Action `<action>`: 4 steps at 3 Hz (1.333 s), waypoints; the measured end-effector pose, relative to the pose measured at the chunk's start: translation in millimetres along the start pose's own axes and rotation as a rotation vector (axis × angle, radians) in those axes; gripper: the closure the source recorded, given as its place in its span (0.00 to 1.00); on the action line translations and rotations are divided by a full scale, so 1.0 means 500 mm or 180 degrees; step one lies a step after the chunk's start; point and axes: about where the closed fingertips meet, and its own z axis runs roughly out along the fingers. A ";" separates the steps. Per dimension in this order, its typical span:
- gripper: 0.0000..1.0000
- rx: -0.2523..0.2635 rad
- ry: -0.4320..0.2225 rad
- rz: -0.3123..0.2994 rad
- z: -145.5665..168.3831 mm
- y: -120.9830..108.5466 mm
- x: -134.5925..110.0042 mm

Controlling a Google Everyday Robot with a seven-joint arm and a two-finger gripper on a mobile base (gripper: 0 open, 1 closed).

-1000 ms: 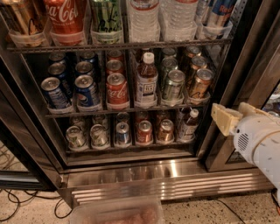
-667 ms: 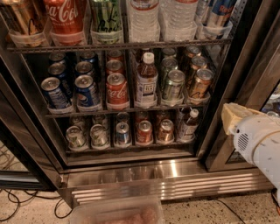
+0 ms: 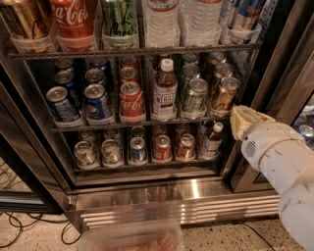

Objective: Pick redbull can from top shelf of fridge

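At the right end of the top shelf [image 3: 132, 50] the redbull can [image 3: 245, 12] stands upright in a clear bin [image 3: 240, 35]; my gripper [image 3: 248, 121] hangs well below it beside the right frame of the fridge [image 3: 186, 196], so I'd reach up and inward. The gripper is closed

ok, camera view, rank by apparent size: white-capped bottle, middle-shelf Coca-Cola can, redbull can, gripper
1. white-capped bottle and gripper, lower right outside the fridge: alike, gripper nearer.
2. Coca-Cola can.
Unranked: redbull can, cropped at top edge.
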 end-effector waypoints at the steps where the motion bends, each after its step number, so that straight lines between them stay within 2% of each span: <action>1: 1.00 -0.0222 -0.0395 0.0080 0.038 0.034 -0.033; 2: 1.00 -0.0374 -0.0837 0.0065 0.047 0.054 -0.085; 3: 1.00 -0.0395 -0.1001 0.0062 0.041 0.058 -0.109; 4: 1.00 -0.0395 -0.1001 0.0062 0.041 0.058 -0.109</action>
